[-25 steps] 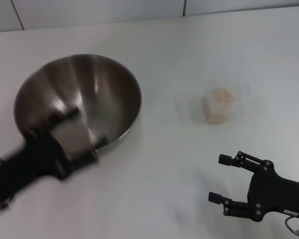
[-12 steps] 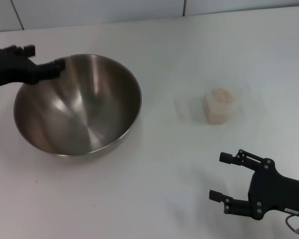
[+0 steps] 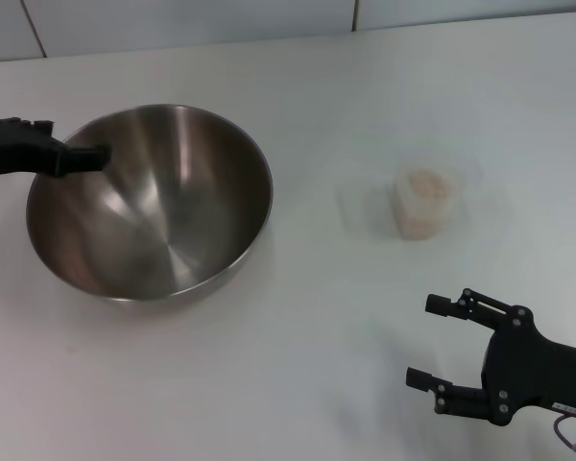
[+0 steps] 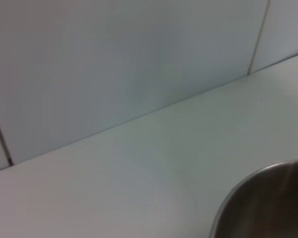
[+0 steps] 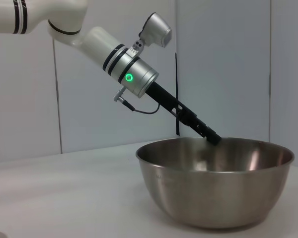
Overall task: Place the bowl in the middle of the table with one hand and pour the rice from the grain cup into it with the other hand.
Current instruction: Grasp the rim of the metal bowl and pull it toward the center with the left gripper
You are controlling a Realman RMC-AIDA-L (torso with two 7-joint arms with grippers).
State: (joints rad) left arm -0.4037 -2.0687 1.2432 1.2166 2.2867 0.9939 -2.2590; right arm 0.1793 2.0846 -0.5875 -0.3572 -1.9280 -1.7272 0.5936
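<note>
The bowl (image 3: 150, 202) sits upright on the table (image 3: 298, 365), toward the left edge and nearer the far edge than the near one. The left gripper (image 3: 72, 154) reaches in from the left edge, its tip at the bowl's far-left rim; its jaws are open, not clamping the rim. The cup (image 3: 422, 204) stands upright toward the right edge, well apart from the bowl, with rice (image 3: 423, 182) heaped inside. The right gripper (image 3: 442, 351) hovers near the near right corner, jaws spread and holding nothing, apart from the cup
</note>
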